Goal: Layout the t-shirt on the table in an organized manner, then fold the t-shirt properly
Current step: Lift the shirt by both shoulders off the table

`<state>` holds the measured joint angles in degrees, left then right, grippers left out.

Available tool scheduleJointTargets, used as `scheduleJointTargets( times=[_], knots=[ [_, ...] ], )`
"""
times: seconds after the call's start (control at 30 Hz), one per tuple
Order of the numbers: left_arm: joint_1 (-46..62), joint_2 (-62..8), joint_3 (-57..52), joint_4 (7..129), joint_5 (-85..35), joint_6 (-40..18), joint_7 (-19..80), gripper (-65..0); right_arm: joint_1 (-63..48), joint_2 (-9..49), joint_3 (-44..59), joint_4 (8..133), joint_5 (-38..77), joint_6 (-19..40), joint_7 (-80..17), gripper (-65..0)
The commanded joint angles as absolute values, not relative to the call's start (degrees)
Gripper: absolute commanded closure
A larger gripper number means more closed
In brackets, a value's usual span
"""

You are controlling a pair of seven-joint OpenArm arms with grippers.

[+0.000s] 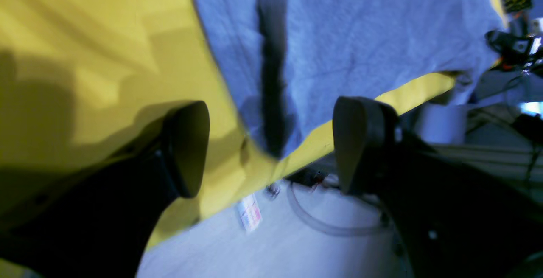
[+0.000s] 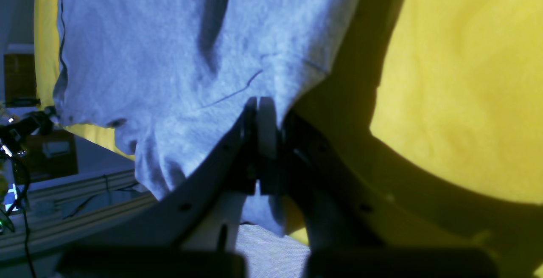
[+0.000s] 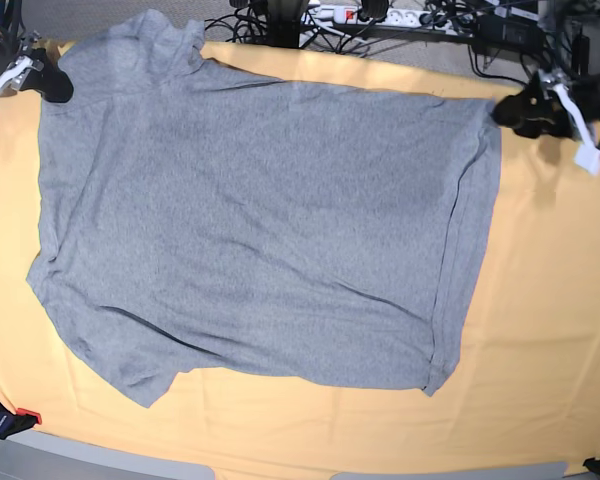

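The t-shirt (image 3: 260, 230) lies spread on the table (image 3: 560, 300), plain grey side up, hem toward the right in the base view. My right gripper (image 3: 52, 85) at the far left corner is shut on the fabric. The right wrist view shows its closed fingertips (image 2: 258, 104) pinching the t-shirt (image 2: 148, 57) over the yellow table (image 2: 466, 78). My left gripper (image 3: 515, 110) hovers just off the hem's far corner. In the left wrist view it (image 1: 271, 116) stands open, nothing between its fingers (image 1: 191, 142), and the t-shirt (image 1: 360, 27) lies beyond on the table (image 1: 85, 36).
Cables and a power strip (image 3: 380, 15) run behind the table's far edge. A clamp (image 3: 5, 420) grips the near left corner. The left wrist view looks past the table's edge to the floor (image 1: 275, 248) and equipment (image 1: 513, 44) below.
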<state>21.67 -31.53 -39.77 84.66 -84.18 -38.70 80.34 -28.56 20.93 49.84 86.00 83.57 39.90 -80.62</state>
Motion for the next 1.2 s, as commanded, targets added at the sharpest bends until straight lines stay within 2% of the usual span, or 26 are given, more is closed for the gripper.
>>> scheduleJointTargets(
  times=[0.0, 0.2, 0.7, 1.17],
  knots=[
    [21.5, -31.7, -40.3, 85.4, -85.0, -39.0, 80.0, -46.2, -28.7, 22.2, 50.3, 87.1, 85.0, 40.0, -80.0, 0.0],
    [21.4, -28.3, -40.3, 85.4, -82.7, -39.0, 80.0, -46.2, -28.8, 23.6, 50.3, 87.1, 85.0, 40.0, -80.0, 0.0],
    [23.1, -31.6, -40.3, 85.7, -80.9, -38.7, 80.0, -46.2, -28.7, 25.1, 50.3, 87.1, 85.0, 40.0, -80.0, 0.0],
    [27.1, -28.3, -40.1, 88.6, -81.7, -38.1, 80.0, -46.2, -28.7, 25.1, 50.3, 87.1, 85.0, 40.0, -80.0, 0.0]
  ],
)
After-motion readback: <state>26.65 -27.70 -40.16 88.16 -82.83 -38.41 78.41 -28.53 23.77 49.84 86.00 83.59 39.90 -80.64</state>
